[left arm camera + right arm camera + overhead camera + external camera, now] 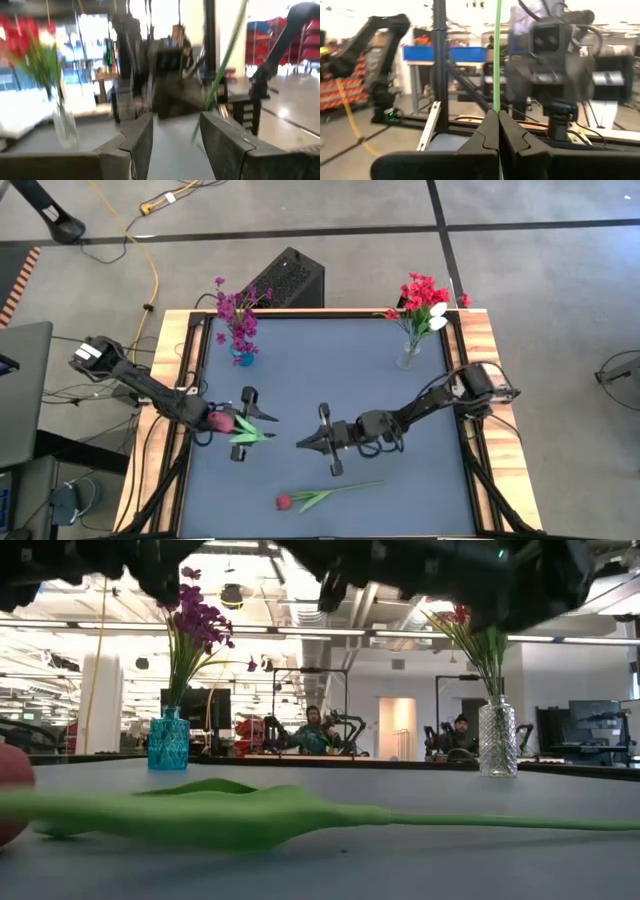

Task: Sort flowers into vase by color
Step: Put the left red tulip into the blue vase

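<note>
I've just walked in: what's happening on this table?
The right gripper has its fingers shut on a red flower's stem. It faces the left gripper, whose fingers are open. Another red flower lies on the table. Purple flowers fill the blue vase, and red and white flowers fill the clear vase.

The table's matt grey-blue top [330, 390] had a pale wooden rim [482, 340]. On the far left stood a glossy blue glass vase [168, 743], on the far right a clear ribbed glass vase [497, 741]. The near tulip's smooth plastic-looking green stem [300, 817] looked matt.
</note>
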`<state>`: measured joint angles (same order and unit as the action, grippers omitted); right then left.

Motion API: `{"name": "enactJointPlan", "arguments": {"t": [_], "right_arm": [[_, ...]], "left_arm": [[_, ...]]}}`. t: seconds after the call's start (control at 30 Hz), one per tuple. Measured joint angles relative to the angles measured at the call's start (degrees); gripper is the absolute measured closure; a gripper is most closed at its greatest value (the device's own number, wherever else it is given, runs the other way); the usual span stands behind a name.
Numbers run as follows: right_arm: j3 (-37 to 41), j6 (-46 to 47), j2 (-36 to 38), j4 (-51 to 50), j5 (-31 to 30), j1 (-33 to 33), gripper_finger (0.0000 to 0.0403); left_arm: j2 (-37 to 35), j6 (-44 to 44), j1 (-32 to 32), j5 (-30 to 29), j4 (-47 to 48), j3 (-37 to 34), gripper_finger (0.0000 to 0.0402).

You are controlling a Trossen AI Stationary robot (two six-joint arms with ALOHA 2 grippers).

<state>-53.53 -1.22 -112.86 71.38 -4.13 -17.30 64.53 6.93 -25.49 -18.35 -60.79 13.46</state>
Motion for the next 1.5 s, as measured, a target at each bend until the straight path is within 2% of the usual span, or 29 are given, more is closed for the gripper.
{"name": "enactJointPlan", "arguments": {"t": [0.17,0.23,0.43,0.77,1.0,1.07,1.33,1.5], "right_arm": [[-2.4,2.9,-5.2,4.7,-3.1,1.7,0.0385],[-2.9,2.9,-6.4,5.6,-3.4,2.1,0.0385],[-3.4,2.9,-7.4,8.2,-5.2,2.5,0.0385],[-3.4,2.7,-7.5,8.6,-6.4,3.0,0.0385],[-3.4,2.7,-7.5,8.7,-6.5,2.9,0.0385],[-3.4,2.7,-7.5,8.8,-6.4,3.0,0.0383],[-3.4,3.2,-7.0,7.8,-6.5,3.3,0.0296],[-3.4,3.1,-6.5,6.4,-6.6,4.1,0.0230]], "left_arm": [[3.0,6.0,0.0,0.4,-6.0,2.6,0.0248],[3.1,7.4,0.0,-1.0,-5.5,3.4,0.0248],[2.9,7.5,0.0,0.0,-5.2,4.5,0.0257],[2.6,6.0,0.0,-0.5,-3.2,4.5,0.0325],[0.2,5.8,0.0,-0.5,-2.4,4.4,0.0391],[-0.5,5.2,0.0,-0.5,-1.6,4.4,0.0397],[-5.2,0.8,0.0,-6.5,6.3,4.4,0.0401],[-12.1,-2.7,0.0,-16.4,16.4,4.4,0.0401]]}}
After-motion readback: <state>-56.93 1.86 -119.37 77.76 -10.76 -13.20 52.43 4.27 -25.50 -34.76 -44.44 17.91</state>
